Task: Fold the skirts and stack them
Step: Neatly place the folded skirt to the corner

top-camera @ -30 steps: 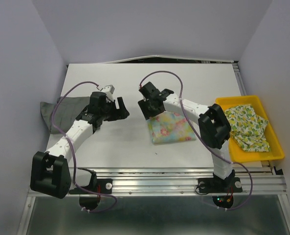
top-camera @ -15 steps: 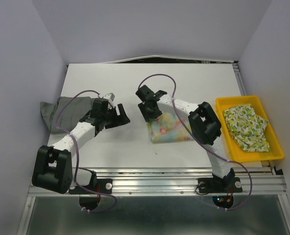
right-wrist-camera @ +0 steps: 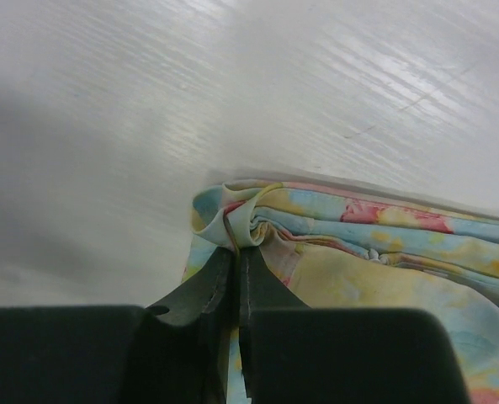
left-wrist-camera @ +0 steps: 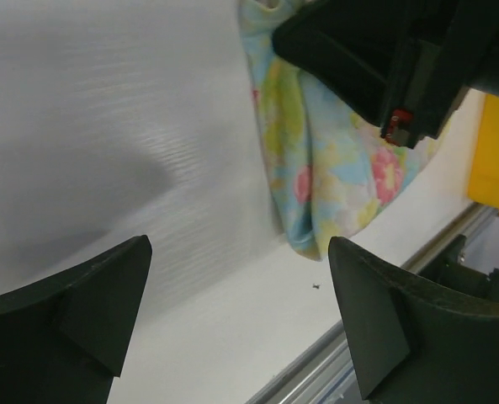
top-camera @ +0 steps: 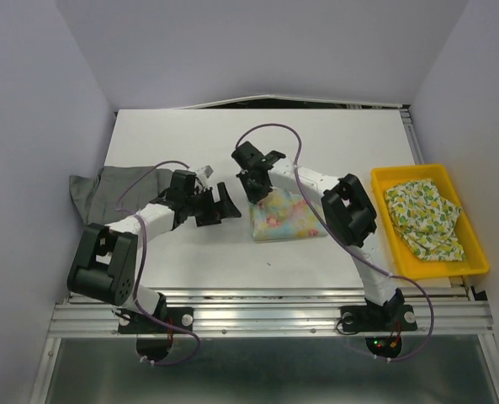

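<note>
step in hand: the floral skirt [top-camera: 287, 217] is judged to be mid-fold or being squared up, with its far left corner pinched by the right gripper [right-wrist-camera: 236, 257].
right gripper: closed tight on a bunched curl of cloth; several layers appear to be caught.
left gripper [left-wrist-camera: 241, 295]: spread wide, nothing held, low over the table [top-camera: 333, 143] just left of the floral skirt.
floral skirt, place: laid as a rough rectangle near the middle of the table.
other skirts: the grey skirt [top-camera: 106, 189] is folded flat at the left edge, well apart; the green-yellow print skirt [top-camera: 422, 217] is heaped in the yellow tray [top-camera: 476, 263].
doing it well: all layers should be kept in the pinch, the corner carried low and level, and the open side steadied by the free gripper so the rectangle is not dragged askew.
right wrist view only: the twisted bunch at the pinch and the stacked fold edges are shown.
left wrist view only: the skirt's near rounded corner and the wide gap between the fingers are shown.
top view only: all three skirts and both arms are placed together.
</note>
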